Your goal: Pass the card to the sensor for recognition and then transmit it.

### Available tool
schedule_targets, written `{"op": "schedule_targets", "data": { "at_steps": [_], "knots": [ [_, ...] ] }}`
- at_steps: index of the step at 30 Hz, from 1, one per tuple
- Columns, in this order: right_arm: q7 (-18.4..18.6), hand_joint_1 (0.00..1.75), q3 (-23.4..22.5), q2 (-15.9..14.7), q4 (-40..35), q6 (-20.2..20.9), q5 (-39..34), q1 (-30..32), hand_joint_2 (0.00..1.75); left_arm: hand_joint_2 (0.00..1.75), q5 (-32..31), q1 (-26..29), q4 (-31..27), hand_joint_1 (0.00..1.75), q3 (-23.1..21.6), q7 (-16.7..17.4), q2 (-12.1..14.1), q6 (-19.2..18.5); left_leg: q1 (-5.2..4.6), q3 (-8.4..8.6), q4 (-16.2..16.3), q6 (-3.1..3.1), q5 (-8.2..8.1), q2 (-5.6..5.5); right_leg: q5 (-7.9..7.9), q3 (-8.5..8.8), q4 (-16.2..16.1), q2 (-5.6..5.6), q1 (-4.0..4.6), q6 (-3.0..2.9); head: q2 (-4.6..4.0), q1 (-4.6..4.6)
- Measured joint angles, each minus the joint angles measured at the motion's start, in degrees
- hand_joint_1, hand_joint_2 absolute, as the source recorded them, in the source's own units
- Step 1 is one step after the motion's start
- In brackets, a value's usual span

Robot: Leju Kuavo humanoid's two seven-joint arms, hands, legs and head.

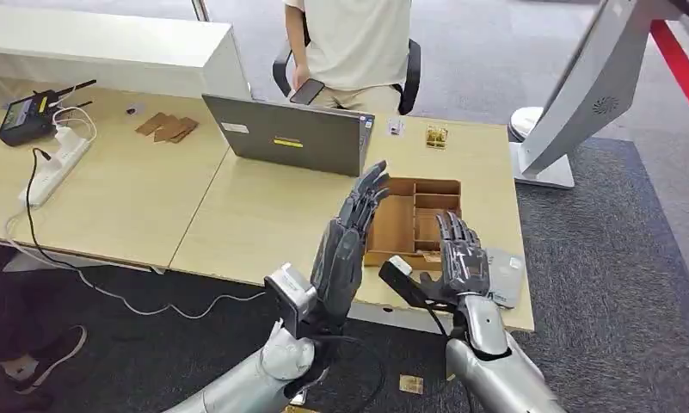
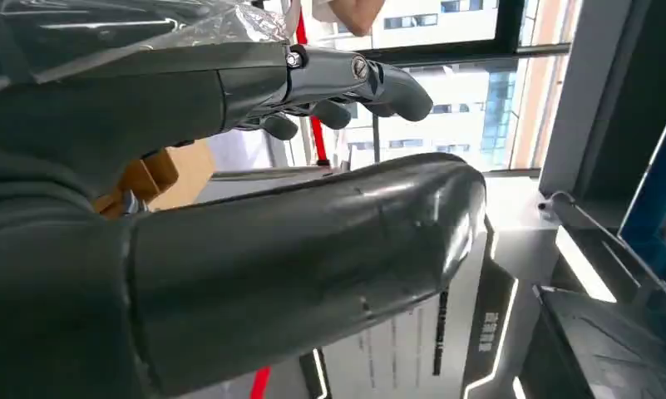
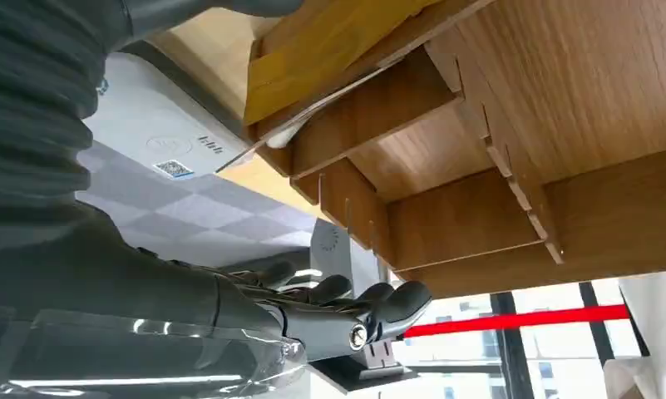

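Item: card pass, early stage
Progress: judged barely begun; neither hand holds a card, so pick-up, sensor pass and hand-over all remain
Card: not certainly identified; a pale flat piece lies in the near corner compartment of the tray [image 1: 392,225], seen at close range from the right wrist [image 3: 329,50], and may be it
Sensor: probably the grey flat pad [image 1: 506,277] on the desk [image 1: 263,215], just right of the tray, beside the right hand
Left hand [image 1: 349,237]: raised over the desk's near edge, palm turned inward, fingers straight, close together, pointing up and away; holds nothing; left wrist view shows the fingers [image 2: 346,79] extended, thumb alongside
Right hand [image 1: 461,258]: upright at the tray's near right corner, fingers spread and slightly curled, empty; fingertips [image 3: 371,303] clear of the tray
Other: laptop [image 1: 289,133] behind the tray; seated person [image 1: 353,43] holding a phone beyond the desk
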Motion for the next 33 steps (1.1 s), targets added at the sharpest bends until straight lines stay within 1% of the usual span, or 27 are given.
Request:
{"op": "schedule_targets", "data": {
  "at_steps": [9, 15, 19, 20, 21, 22, 23, 24, 25, 33],
  "knots": [
    [-0.90, 0.00, 0.17, 1.27, 2.25, -0.20, -0.15, -0.91, 1.75, 0.00, -0.59, 0.03, 0.02, 0.00, -0.02, 0.13, 0.00, 1.07, 0.00, 0.00, 0.00, 0.00, 0.00, 0.00, 0.00, 0.00, 0.00, 0.00, 0.00, 0.00, 0.00, 0.00],
    [-1.22, 0.00, 0.20, 1.70, 4.39, -1.18, -1.05, -1.57, 1.75, 0.00, -0.90, 0.11, 0.00, 0.00, -0.04, 0.48, 0.00, 1.35, 0.00, -0.01, 0.00, 0.00, 0.00, 0.00, 0.00, 0.00, 0.00, 0.00, 0.00, 0.00, 0.00, 0.00],
    [-1.97, 0.02, 0.17, 1.81, 5.47, -2.69, -1.92, -1.88, 1.75, 0.00, -0.94, 0.12, 0.02, 0.00, -0.11, 0.50, 0.00, 1.77, 0.00, 0.00, 0.00, 0.00, 0.00, 0.00, 0.00, 0.00, 0.00, 0.00, 0.00, 0.00, 0.00, 0.00],
    [-2.14, 0.51, 0.15, 1.79, 5.64, -2.91, -2.10, -1.93, 1.75, 0.00, -0.92, 0.13, 0.02, 0.00, -0.13, 0.48, 0.00, 1.81, 0.00, 0.00, 0.00, 0.00, 0.00, 0.00, 0.00, 0.00, 0.00, 0.00, 0.00, 0.00, 0.00, 0.00],
    [-2.23, 1.47, 0.11, 1.81, 5.93, -3.15, -2.27, -1.97, 1.75, 0.00, -0.94, 0.15, 0.02, 0.00, -0.13, 0.46, 0.00, 1.81, 0.00, 0.00, 0.00, 0.00, 0.00, 0.00, 0.00, 0.00, 0.00, 0.00, 0.00, 0.00, 0.00, 0.00],
    [-2.27, 1.69, 0.11, 1.81, 6.17, -3.34, -2.43, -2.03, 1.75, 0.00, -0.94, 0.18, 0.04, 0.00, -0.15, 0.44, 0.00, 1.81, 0.00, 0.00, 0.00, 0.00, 0.00, 0.00, 0.00, 0.00, 0.00, 0.00, 0.00, 0.00, 0.00, 0.00],
    [-2.29, 1.75, 0.07, 1.81, 6.36, -3.48, -2.64, -2.07, 1.75, 0.00, -0.96, 0.22, 0.04, 0.00, -0.17, 0.41, 0.00, 1.81, 0.00, 0.00, 0.00, 0.00, 0.00, 0.00, 0.00, 0.00, 0.00, 0.00, 0.00, 0.00, 0.00, 0.00],
    [-2.31, 1.75, 0.02, 1.79, 6.54, -3.52, -2.90, -2.08, 1.75, 0.00, -1.07, 0.27, 0.04, 0.00, -0.17, 0.41, -0.02, 1.79, 0.00, 0.00, 0.00, 0.00, 0.00, 0.00, 0.00, 0.00, 0.00, 0.00, 0.00, 0.00, 0.00, 0.00],
    [-2.36, 1.75, 0.00, 1.77, 6.67, -3.50, -3.08, -2.08, 1.75, 1.75, -1.16, 0.31, 0.04, 0.00, -0.17, 0.44, -0.02, 1.77, 0.00, 0.00, 0.00, 0.00, 0.00, 0.00, 0.00, 0.00, 0.00, 0.00, 0.00, 0.00, 0.00, 0.00],
    [-2.56, 1.75, -0.07, 1.77, 7.78, -2.45, -5.16, -2.09, 1.75, 1.75, -1.68, 0.37, 0.04, 0.00, -0.35, 0.44, -0.33, 1.16, 0.00, 0.00, 0.00, 0.00, 0.00, 0.00, 0.00, 0.00, 0.00, 0.00, 0.00, 0.00, 0.00, 0.02]
  ]
}}
